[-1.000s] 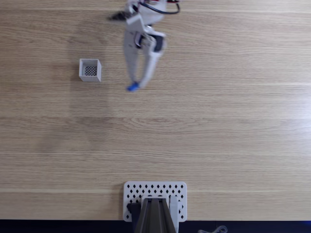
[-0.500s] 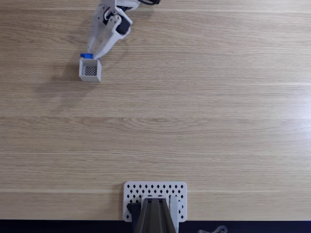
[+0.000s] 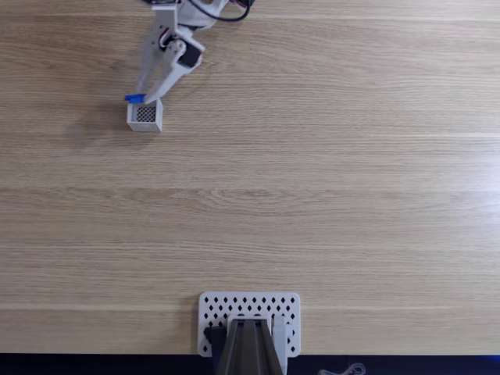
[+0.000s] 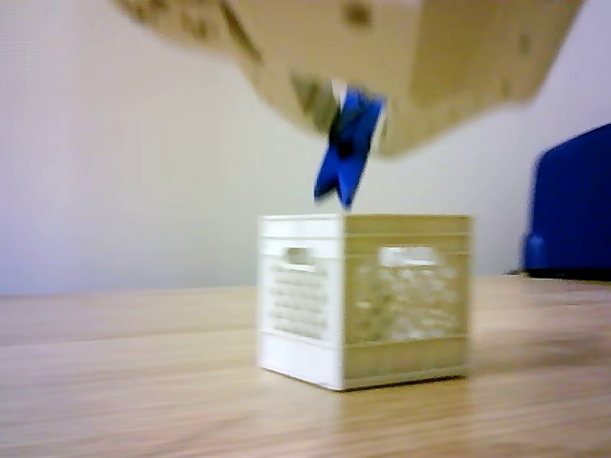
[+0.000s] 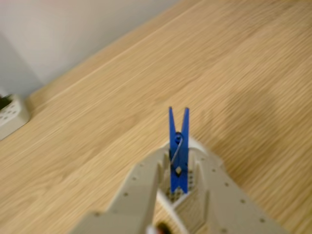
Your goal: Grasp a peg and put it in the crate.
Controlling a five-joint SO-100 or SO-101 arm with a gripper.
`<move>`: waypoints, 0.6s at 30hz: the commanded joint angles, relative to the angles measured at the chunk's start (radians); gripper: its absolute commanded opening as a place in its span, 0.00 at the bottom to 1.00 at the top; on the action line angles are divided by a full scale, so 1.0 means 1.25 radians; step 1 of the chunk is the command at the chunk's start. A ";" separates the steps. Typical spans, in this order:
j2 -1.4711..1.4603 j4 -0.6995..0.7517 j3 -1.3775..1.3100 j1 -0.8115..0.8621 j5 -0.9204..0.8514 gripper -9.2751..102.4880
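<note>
Fingers (image 5: 178, 187) are clamped on the peg (image 5: 178, 148), held just above the crate (image 4: 363, 296) near the counter's (image 3: 312, 195) far-left corner; release remains.

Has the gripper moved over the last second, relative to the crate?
Yes. In the fixed view the gripper has swung left across the table with the peg, from well right of the crate to its top-left rim.

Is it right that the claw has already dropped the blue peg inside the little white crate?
Not quite: the gripper holds the peg pinched above the crate, as the other view shows. The peg hangs over the crate's rim, not inside it.
</note>
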 commanded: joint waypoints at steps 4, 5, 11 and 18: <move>-0.034 -0.017 -0.135 0.049 -0.009 0.08; -0.039 -0.017 -0.136 0.049 -0.009 0.08; -0.040 -0.017 -0.115 0.038 -0.009 0.08; -0.033 -0.017 -0.087 -0.007 -0.007 0.08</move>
